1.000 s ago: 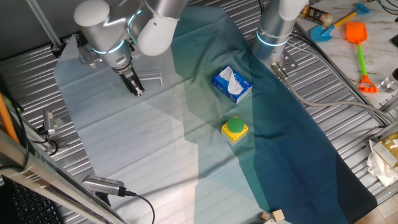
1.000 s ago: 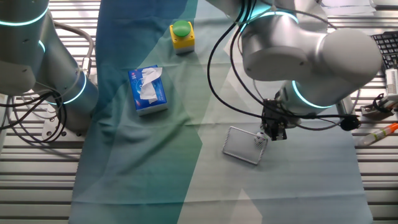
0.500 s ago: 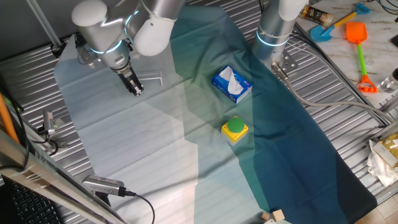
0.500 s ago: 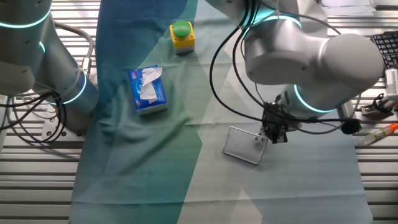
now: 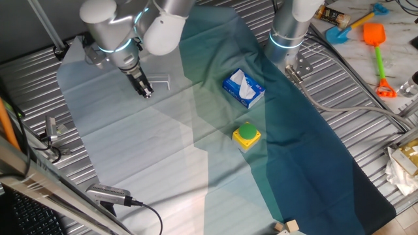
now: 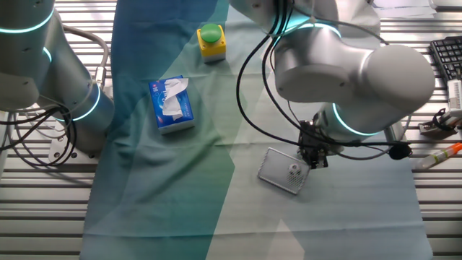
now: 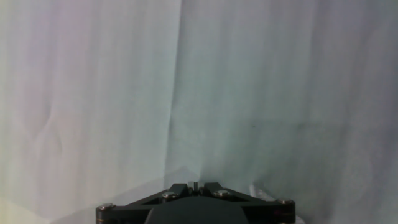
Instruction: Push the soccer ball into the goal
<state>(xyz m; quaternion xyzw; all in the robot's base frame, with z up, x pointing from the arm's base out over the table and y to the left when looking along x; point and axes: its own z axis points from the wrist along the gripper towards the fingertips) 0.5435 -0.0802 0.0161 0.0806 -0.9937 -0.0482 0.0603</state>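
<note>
- The black two-finger gripper (image 5: 145,92) hung low over the pale cloth (image 5: 130,150) towards the far left corner of the desk, as one fixed view had it. Its fingers were drawn together to a narrow tip and held nothing; the hand view showed them meeting over bare cloth.
- The tiny white soccer ball with black patches (image 6: 294,170) lay just beside that tip, on the side towards the far edge. It seemed to sit within the outline of the frame already, though it was too small to be certain. In one fixed view the fingers hid it.
- The miniature pale grey-white wire-frame goal (image 6: 283,170) lay just beyond the ball, touching or nearly touching the fingertips.
- The step in hand was judged to be the last nudge. It would go best with the fingers kept closed as one blunt pusher and low to the cloth. The stroke should be short and slow, square to the goal's mouth and aimed through the ball's middle, so that the ball would not squirt sideways nor the light frame be shoved along.
- The goal's long axis ran roughly along the far edge of the desk, slightly skewed. Its mouth appeared to face the gripper and the near edge, though the frames could not confirm this.
</note>
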